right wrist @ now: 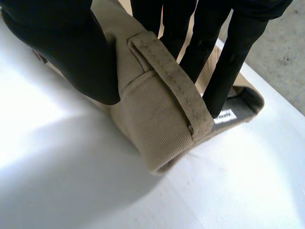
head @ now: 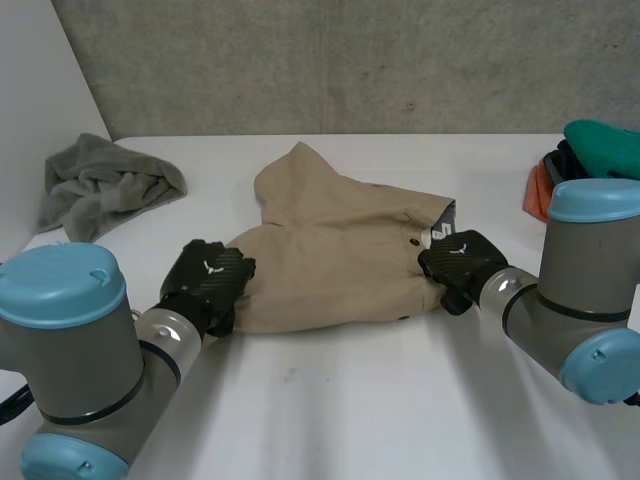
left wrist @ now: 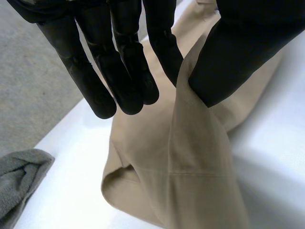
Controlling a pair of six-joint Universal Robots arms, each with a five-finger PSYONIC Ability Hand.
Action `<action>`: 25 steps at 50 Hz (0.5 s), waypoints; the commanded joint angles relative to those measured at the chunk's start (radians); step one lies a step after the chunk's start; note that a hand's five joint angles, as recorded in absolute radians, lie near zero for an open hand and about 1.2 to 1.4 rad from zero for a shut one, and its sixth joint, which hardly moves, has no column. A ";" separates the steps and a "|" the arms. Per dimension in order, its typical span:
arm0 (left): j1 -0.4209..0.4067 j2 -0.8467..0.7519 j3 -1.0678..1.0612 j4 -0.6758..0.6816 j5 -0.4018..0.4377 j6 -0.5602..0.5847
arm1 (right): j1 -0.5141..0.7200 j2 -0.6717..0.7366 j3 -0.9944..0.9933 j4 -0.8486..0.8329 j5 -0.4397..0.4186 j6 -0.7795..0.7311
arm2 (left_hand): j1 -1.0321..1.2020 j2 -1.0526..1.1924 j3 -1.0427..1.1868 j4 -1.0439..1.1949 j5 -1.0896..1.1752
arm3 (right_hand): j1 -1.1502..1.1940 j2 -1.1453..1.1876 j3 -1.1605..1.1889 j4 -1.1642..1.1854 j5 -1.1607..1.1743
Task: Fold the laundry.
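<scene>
- Tan garment (head: 340,255) lies spread in the middle of the white table (head: 330,400), between the two hands. Its far part narrows to a peak that points toward the concrete wall (head: 350,60).
- Its near edge runs from one hand to the other, and the cloth is softly creased rather than flat.
- The left hand (head: 205,280) sits at the near left corner of the cloth, with its back turned up in the head view.
- In the left wrist view its thumb (left wrist: 238,52) and the finger next to it pinch a raised fold of the tan cloth. The fold drops from that pinch down to the table.
- The other fingers (left wrist: 88,86) of that hand reach out straight, clear of the cloth.
- The right hand (head: 460,262) is at the near right corner, on the waistband end, where a dark lining shows.
- In the right wrist view its thumb presses on the outer face of the waistband and its fingers (right wrist: 228,62) go down behind it on the inner side, so the band is gripped between them.
- A belt loop (right wrist: 171,81) lies across the band just beside the thumb, and a small white label (right wrist: 223,116) sits on the lining at the fingertips.
- A small dark button (head: 414,242) shows on the cloth near the right hand.
- A grey towel (head: 105,185) lies crumpled at the far left of the table, well apart from the tan cloth.
- A green cloth (head: 605,145) rests on an orange one (head: 537,190) at the table's far right edge.
</scene>
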 commanded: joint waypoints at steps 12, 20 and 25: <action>0.021 0.088 0.089 -0.241 0.018 -0.013 | -0.025 -0.138 -0.091 0.244 0.003 0.001 | -0.986 -1.011 -1.006 -1.014 -0.985 | -0.589 -0.635 -0.637 -0.646 -0.612; 0.087 0.073 0.191 -0.294 0.054 -0.064 | -0.011 -0.068 -0.243 0.292 -0.007 -0.048 | -0.933 -0.958 -0.954 -0.961 -0.933 | -0.457 -0.503 -0.505 -0.514 -0.480; 0.102 0.010 0.256 -0.369 0.051 -0.115 | -0.004 0.032 -0.353 0.359 -0.002 -0.095 | -0.827 -0.852 -0.848 -0.856 -0.827 | -0.460 -0.506 -0.507 -0.517 -0.483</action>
